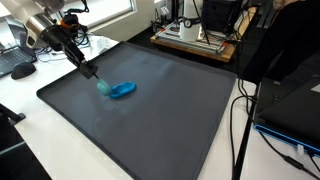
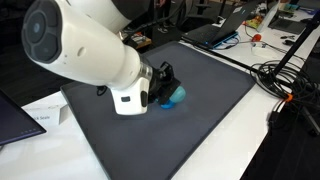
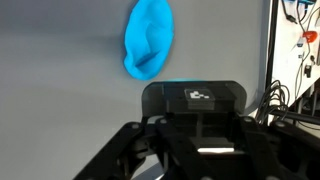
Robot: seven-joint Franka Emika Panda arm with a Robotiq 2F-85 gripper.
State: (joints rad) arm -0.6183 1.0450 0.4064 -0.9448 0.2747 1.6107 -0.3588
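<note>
A smooth bright blue lump (image 1: 124,91) lies on the dark grey mat (image 1: 170,120), left of its middle. It also shows as the blue lump (image 2: 175,97) beside the arm's big white wrist, and in the wrist view as the blue lump (image 3: 150,40) at the top. My gripper (image 1: 90,72) hangs well above the mat near it and is shut on a rounded pale teal object. That object shows at the lump's edge. The fingertips themselves are in view.
The mat (image 2: 200,110) covers most of a white table. A wooden stand with equipment (image 1: 195,38) is at the back, and a laptop (image 2: 215,30) sits beyond the mat. Black cables (image 2: 290,85) run along the mat's edge. A keyboard and mouse (image 1: 20,68) lie near the arm.
</note>
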